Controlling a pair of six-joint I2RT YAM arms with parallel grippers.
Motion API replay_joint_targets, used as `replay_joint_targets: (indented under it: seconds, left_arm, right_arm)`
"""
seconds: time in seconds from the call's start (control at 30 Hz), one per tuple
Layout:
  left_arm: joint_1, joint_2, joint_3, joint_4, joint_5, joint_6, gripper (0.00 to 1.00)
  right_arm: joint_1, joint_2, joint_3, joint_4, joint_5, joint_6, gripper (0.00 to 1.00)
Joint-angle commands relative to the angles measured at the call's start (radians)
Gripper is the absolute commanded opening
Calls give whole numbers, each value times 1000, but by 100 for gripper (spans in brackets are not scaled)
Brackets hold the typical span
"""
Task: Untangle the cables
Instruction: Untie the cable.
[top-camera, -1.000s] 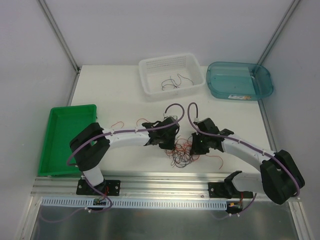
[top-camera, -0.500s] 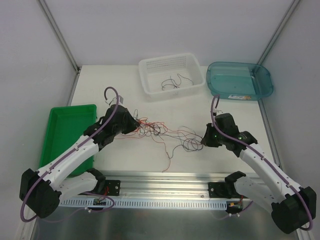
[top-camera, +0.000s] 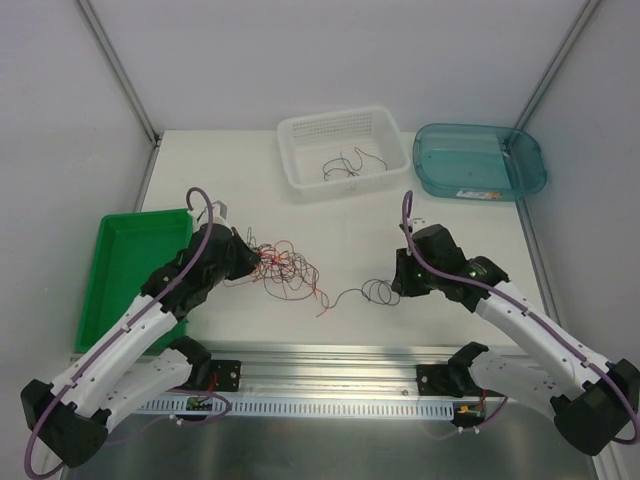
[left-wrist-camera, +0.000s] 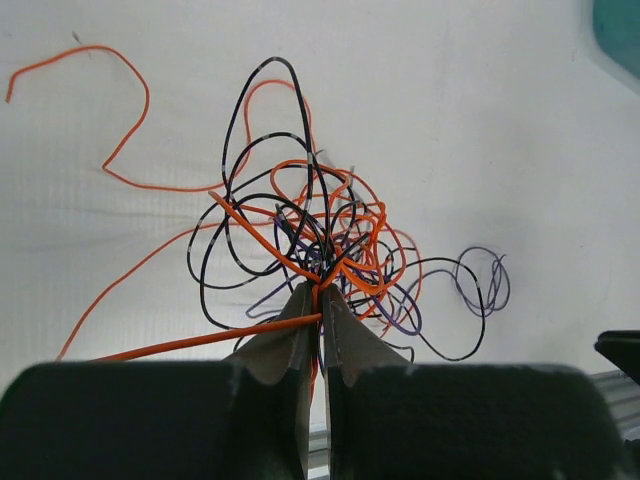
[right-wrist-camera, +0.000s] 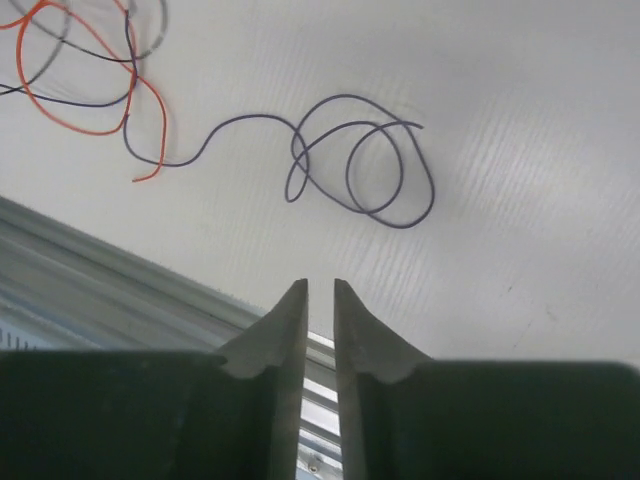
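Item: tangle of thin orange, red and black cables (top-camera: 282, 268), lying on the white counter (top-camera: 450, 230) forward-left of the white perforated plastic basket (top-camera: 345, 150). Left hand (left-wrist-camera: 320, 292) is clamped on its core. Right hand (right-wrist-camera: 320, 285), forward-right of the basket, has its jaws now slightly parted and holds nothing. The taut spread between the hands has slackened. One dark coiled strand (right-wrist-camera: 365, 165) is drawn out; still joined to the tangle.
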Motion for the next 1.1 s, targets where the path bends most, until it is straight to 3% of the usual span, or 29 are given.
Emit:
replay_joint_targets:
  seconds: [0.0,0.1,0.13,0.23,0.4,0.5,0.6,0.63,0.73,0.9,1.07]
  left_arm:
    - [12,-59,87,-49,-35,48,0]
    - [12,-73,120,-56,-9,51,0]
    - [12,-75,126,-58,-6,48,0]
    - [12,-83,121,-59,-6,42,0]
    - [12,-78,108,-61,2,37,0]
    - [10,-79,100,-64,-1,40,0]
    - [12,-84,92,-68,-20,43,0]
    - [13,-83,86,-70,-23,49,0]
    - [12,-70,65,-75,-43,60,0]
    - [12,-12,-1,-75,-58,51,0]
    - [13,61,-35,-75,-78,54,0]
  right_arm:
    - [-1,53,29,-16,101,9,25]
    - [5,118,-4,82,15,57,38]
    - [8,133,-11,111,5,74,46]
    - [43,207,-13,194,31,139,58]
    - [116,386,64,220,175,180,59]
    - [146,510,119,188,225,191,55]
    - [162,567,136,158,255,202,42]
    - [163,564,137,147,269,203,28]
    - [162,499,169,69,350,170,3]
    - [149,303,390,-235,606,55,1]
    - [131,212,781,-365,685,-161,1]
